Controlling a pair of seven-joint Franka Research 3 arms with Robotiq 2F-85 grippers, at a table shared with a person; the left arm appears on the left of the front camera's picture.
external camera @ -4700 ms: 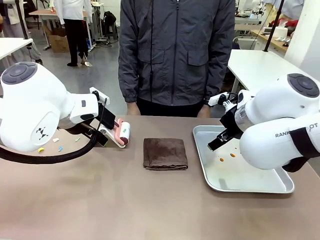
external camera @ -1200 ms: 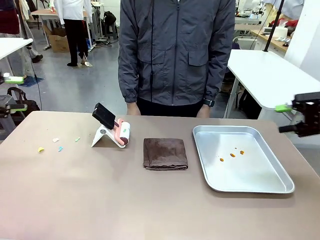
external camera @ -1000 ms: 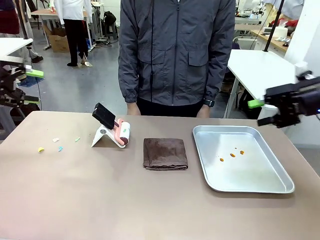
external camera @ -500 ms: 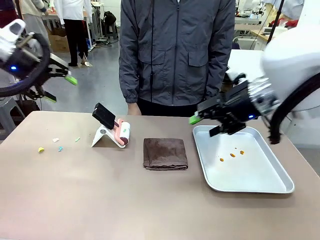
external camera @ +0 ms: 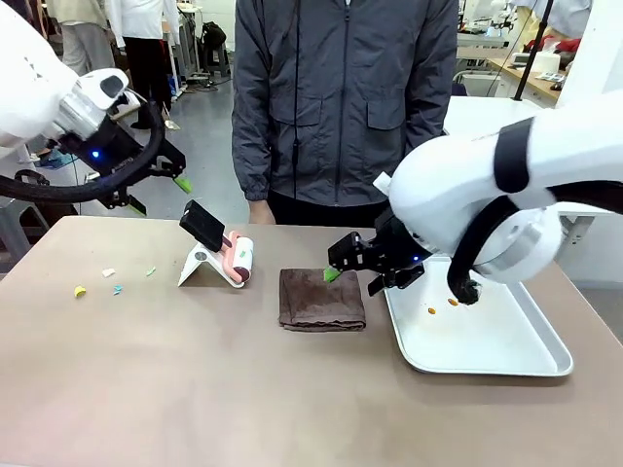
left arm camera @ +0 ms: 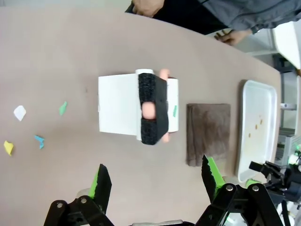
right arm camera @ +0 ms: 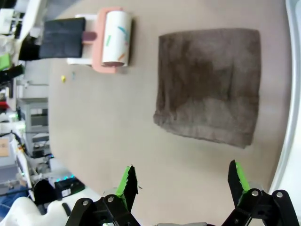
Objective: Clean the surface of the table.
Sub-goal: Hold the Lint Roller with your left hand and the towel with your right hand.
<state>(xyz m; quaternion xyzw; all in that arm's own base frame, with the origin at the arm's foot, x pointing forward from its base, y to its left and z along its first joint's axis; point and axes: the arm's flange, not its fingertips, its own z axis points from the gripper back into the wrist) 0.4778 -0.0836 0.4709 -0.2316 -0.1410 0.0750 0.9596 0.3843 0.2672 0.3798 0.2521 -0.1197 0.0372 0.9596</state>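
Observation:
The brownish table carries a folded brown cloth at its middle. Left of the cloth, a lint roller with a black handle rests on a white stand. Small coloured paper scraps lie at the far left. My left gripper hangs open in the air, above and left of the roller; its wrist view looks straight down on the roller between the open fingers. My right gripper is open just above the cloth's right edge, and its wrist view has the cloth ahead.
A silver metal tray with a few orange crumbs sits at the right, partly behind my right arm. A person in a grey jacket stands at the far edge, hands near the table. The near half of the table is bare.
Both arms have swung in from the sides. The left gripper has moved right toward the roller. The right gripper has crossed from over the tray to the cloth's right edge.

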